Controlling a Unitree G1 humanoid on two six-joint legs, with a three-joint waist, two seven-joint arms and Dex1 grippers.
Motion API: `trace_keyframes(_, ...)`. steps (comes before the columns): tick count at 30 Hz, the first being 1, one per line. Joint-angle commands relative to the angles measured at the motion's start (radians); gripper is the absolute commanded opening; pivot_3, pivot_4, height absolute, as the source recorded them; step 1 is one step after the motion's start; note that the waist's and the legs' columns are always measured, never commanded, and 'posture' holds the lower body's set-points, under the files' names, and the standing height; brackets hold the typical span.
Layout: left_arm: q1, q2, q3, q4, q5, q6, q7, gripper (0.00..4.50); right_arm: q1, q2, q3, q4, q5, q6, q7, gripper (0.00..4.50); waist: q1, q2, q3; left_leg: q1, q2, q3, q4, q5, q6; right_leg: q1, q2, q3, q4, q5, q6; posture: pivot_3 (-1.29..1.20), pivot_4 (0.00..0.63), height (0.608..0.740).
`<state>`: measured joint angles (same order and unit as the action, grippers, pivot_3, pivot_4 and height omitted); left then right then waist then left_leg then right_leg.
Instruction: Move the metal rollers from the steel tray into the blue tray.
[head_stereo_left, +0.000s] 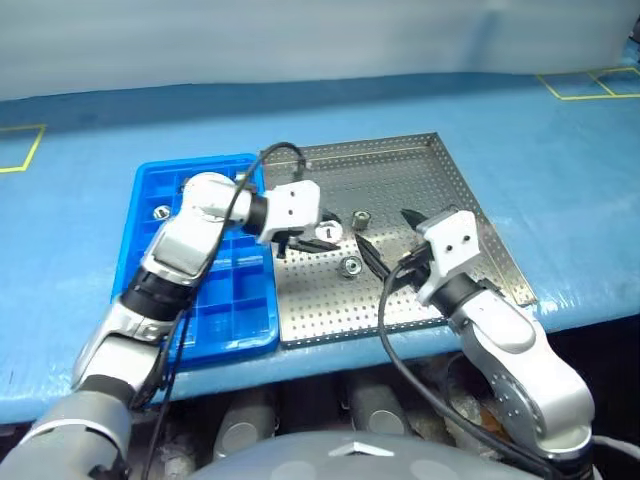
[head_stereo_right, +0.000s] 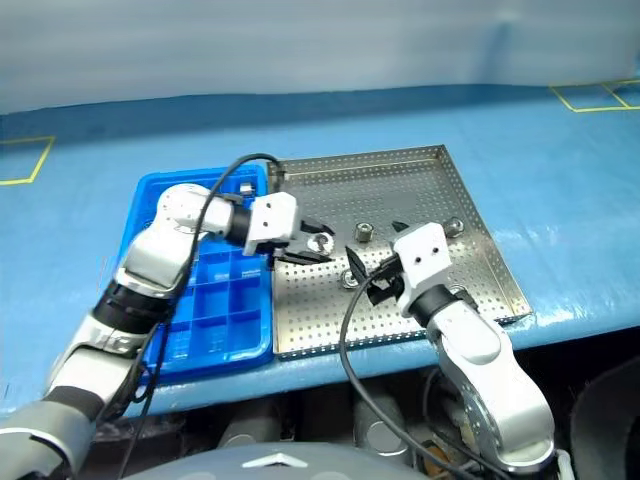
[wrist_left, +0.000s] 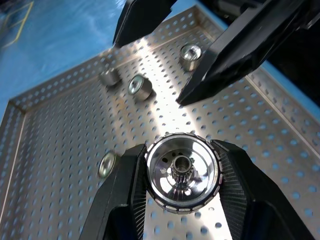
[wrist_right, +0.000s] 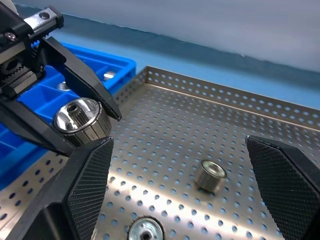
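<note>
Left wrist view: left pincer (wrist_left: 182, 175) pinches a metal roller (wrist_left: 183, 172) above the steel tray (wrist_left: 60, 150); right pincer (wrist_right: 185, 185) spread.

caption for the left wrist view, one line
Left gripper shut on a metal roller above the steel tray.
</note>
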<state>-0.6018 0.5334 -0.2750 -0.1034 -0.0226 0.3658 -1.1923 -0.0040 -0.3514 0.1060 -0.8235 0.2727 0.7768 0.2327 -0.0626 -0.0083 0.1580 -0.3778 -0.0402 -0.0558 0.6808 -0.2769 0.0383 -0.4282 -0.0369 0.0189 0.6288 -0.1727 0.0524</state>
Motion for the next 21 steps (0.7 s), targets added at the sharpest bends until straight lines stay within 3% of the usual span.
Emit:
trace_keyframes(1,0.062,0.076,0.110,-0.124,-0.015,0.077,0.077,1.71,-0.081,0.001,0.048,0.048,0.004,-0.016,0.041,4.50,0.015,0.000,0.000,0.000,0.000,0.000,0.000,0.000,0.000,0.000,0.000,0.000,0.000,0.000,0.000,0.05,0.150,0.740)
trace_keyframes(4,0.179,0.180,0.212,-0.176,0.018,0.137,0.153,1.71,-0.176,0.016,0.127,0.137,-0.007,-0.043,0.085,4.50,0.029,-0.001,0.001,0.000,-0.001,0.000,-0.001,0.000,0.000,0.000,-0.002,0.000,-0.001,0.000,0.000,0.09,0.150,0.740)
trace_keyframes(9,0.337,0.265,0.329,-0.230,0.025,0.213,0.254,1.71,-0.249,0.049,0.207,0.237,-0.025,-0.092,0.133,4.50,0.066,-0.001,0.001,-0.001,-0.002,-0.003,-0.002,0.000,-0.001,-0.001,-0.003,-0.004,-0.002,-0.001,-0.002,0.14,0.150,0.740)
trace_keyframes(15,0.488,0.263,0.405,-0.254,0.039,0.263,0.390,1.71,-0.265,0.064,0.265,0.303,-0.043,-0.156,0.188,4.50,0.098,-0.001,0.001,-0.001,-0.003,-0.003,-0.003,-0.001,-0.001,-0.001,-0.005,-0.006,-0.003,0.000,-0.006,0.16,0.150,0.740)
trace_keyframes(21,0.514,0.229,0.385,-0.220,0.076,0.278,0.518,1.71,-0.255,0.065,0.279,0.316,-0.052,-0.176,0.214,4.50,0.106,-0.001,0.001,-0.001,-0.002,-0.006,-0.003,0.000,-0.004,-0.001,-0.005,-0.008,-0.002,-0.001,-0.005,0.15,0.150,0.740)
